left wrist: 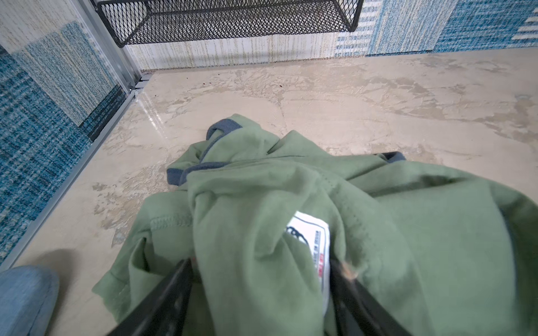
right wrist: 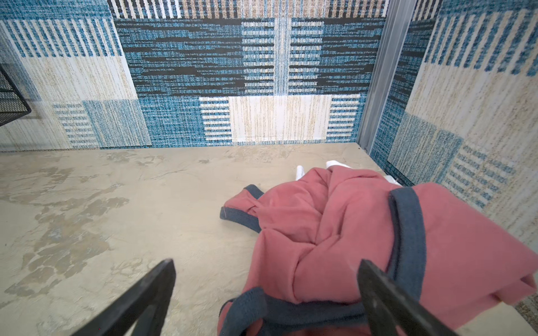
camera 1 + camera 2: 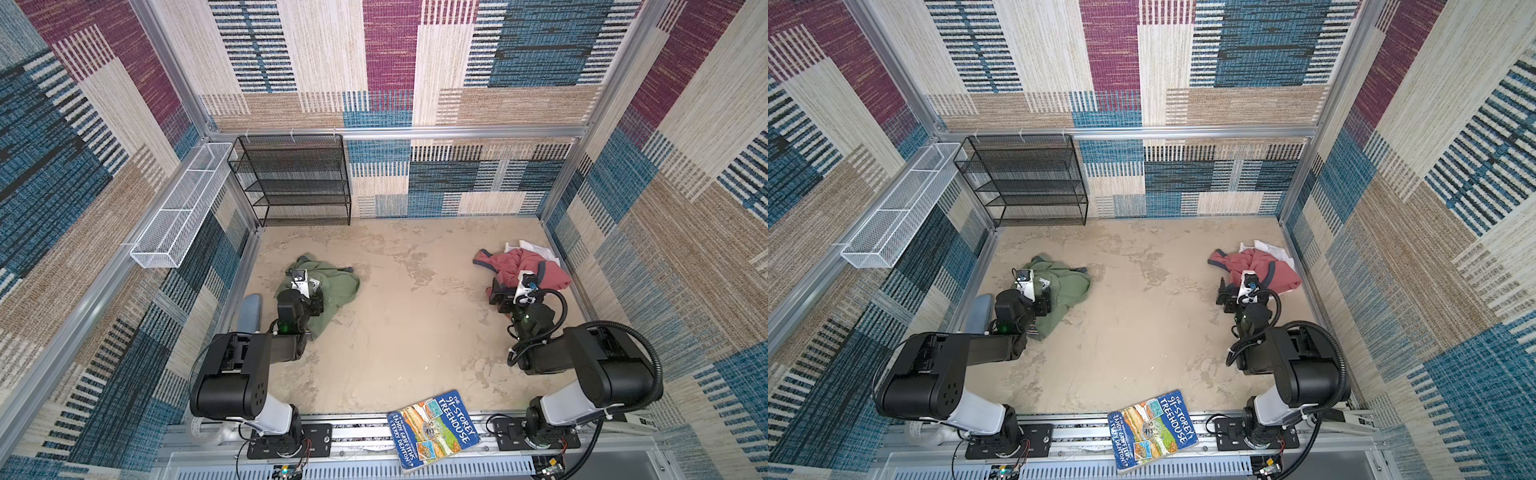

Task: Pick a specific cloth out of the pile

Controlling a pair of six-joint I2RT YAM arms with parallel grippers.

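Observation:
The cloth [image 3: 336,286] [image 3: 1069,286], an olive-green T-shirt with greyish trim, lies crumpled on the table's left side, apart from the pile. My left gripper [image 3: 316,293] [image 1: 262,264] is low over it, jaws wide apart, with a fold of green fabric [image 1: 262,180] and its white label bunched between the fingers. The pile [image 3: 523,266] [image 3: 1258,266], a dusty-red garment with navy trim on a white one [image 3: 536,247], sits at the far right. My right gripper [image 3: 498,297] [image 2: 266,261] stands open at the red garment's [image 2: 334,227] near edge. The navy hem lies between its fingers.
A black mesh shelf [image 3: 295,178] stands at the back left, with a white wire basket [image 3: 183,203] on the left wall. A book [image 3: 432,428] lies over the front rail. A blue-grey object [image 3: 249,309] rests by the left wall. The right wall stands close behind the pile.

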